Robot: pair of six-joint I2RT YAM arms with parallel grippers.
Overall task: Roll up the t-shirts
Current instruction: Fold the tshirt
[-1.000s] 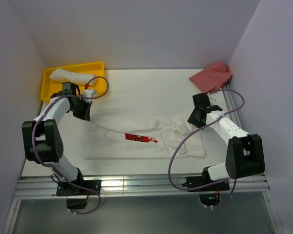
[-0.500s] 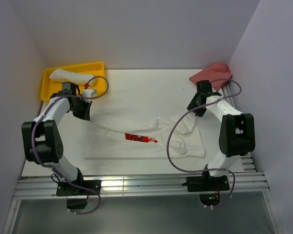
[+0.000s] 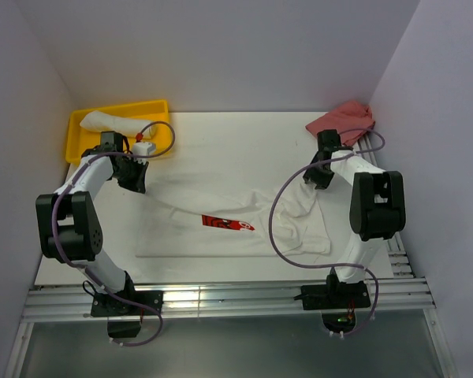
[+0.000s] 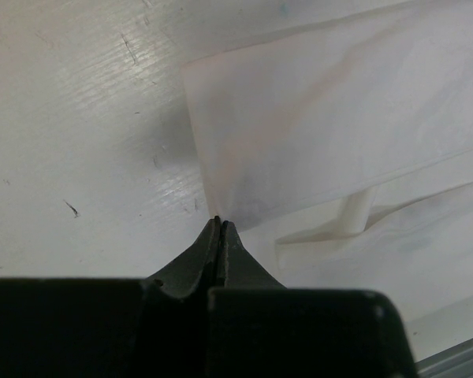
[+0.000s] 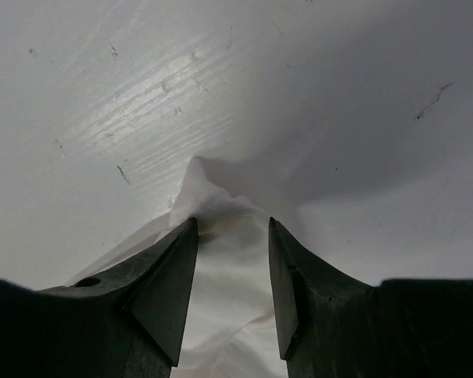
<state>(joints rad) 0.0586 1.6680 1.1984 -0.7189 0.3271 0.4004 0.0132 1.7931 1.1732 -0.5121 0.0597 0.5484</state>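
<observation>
Worktop (image 3: 221, 142): white, scuffed, in front of me.
T-shirt (image 3: 205, 240): spread out mid-worktop, red print up.
Yellow tray (image 3: 118, 104): far-left corner.
Pinkish-red cloth (image 3: 343, 122): far-right corner.

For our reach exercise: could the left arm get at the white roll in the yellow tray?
Likely yes: the white roll lies close by the left tool, nothing between, though the tool is shut on the t-shirt.

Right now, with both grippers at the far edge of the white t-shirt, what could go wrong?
1. The left gripper pinches only the very edge of the t-shirt at its tips; a pull may slip it free.
2. The right gripper stands with jaws apart around a bunched fold; closing may catch uneven layers and give a crooked roll.
3. The right arm's purple cable loops above the t-shirt and might drag it.
</observation>
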